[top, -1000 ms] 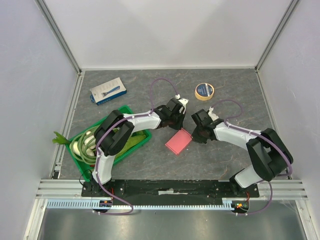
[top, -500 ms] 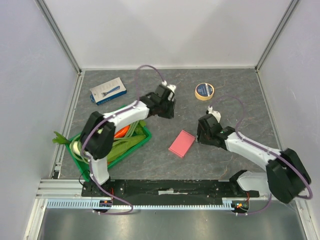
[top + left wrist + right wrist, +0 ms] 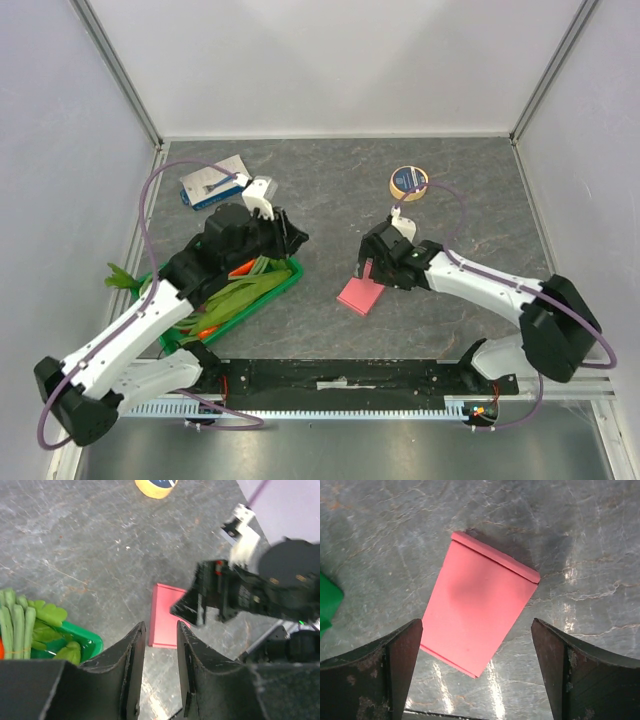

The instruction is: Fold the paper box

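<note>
Right pincer [image 3: 475, 626] spread wide, seemingly just above the pink paper box [image 3: 477, 622]; left pincer [image 3: 160, 628] narrowly parted, empty, apart from that box.

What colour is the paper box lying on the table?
The paper box is plain salmon pink; the right wrist view shows it best.

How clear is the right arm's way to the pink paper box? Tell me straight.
Probably yes. The right gripper hangs over the paper box with its jaws wide open. Nothing lies on the box, and the left gripper sits apart by the green crate.
</note>
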`<state>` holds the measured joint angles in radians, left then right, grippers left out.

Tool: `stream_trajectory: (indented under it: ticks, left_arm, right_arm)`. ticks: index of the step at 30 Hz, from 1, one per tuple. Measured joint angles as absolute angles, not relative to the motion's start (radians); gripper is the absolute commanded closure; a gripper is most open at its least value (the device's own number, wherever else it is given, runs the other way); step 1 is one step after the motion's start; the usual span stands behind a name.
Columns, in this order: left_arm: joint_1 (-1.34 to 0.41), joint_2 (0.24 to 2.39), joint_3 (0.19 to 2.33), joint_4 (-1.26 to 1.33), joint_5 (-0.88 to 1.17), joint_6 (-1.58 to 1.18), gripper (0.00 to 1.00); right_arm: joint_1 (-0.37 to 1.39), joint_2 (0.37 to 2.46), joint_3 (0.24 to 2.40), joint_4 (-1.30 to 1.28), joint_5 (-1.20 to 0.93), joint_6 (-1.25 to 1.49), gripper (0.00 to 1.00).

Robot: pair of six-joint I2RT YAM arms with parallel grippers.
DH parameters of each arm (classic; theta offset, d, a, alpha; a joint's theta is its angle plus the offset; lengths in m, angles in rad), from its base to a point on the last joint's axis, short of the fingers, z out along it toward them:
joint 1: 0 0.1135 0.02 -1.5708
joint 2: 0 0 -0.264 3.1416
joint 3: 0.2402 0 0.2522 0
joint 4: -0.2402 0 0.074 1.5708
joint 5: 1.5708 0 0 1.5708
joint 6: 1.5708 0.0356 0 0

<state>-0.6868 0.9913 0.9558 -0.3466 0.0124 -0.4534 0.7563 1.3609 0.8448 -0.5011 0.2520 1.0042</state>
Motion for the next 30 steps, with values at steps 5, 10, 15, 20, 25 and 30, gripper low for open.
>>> stream_trajectory:
  ticks: [5, 10, 15, 20, 25, 30]
  left_arm:
    - [-0.687, 0.843, 0.869, -0.361, 0.108, -0.484, 0.63]
    - [-0.687, 0.708, 0.81, -0.382, 0.162, -0.488, 0.63]
    - [-0.687, 0.622, 0.791, -0.417, 0.191, -0.487, 0.63]
    - [-0.687, 0.54, 0.778, -0.443, 0.207, -0.486, 0.63]
    - [-0.687, 0.449, 0.78, -0.492, 0.19, -0.475, 0.64]
    - [-0.687, 0.39, 0.782, -0.534, 0.159, -0.464, 0.64]
  right_arm:
    - [0.799, 1.487, 0.92, -0.556, 0.315, 1.111, 0.06]
    - [0.932, 1.607, 1.085, -0.688, 0.433, 1.15, 0.02]
    - [1.007, 1.769, 1.251, -0.828, 0.512, 1.235, 0.02]
    - [1.046, 1.895, 1.37, -0.988, 0.564, 1.33, 0.02]
    - [1.071, 1.97, 1.447, -1.074, 0.604, 1.366, 0.04]
    - [1.086, 1.95, 1.355, -1.068, 0.621, 1.325, 0.08]
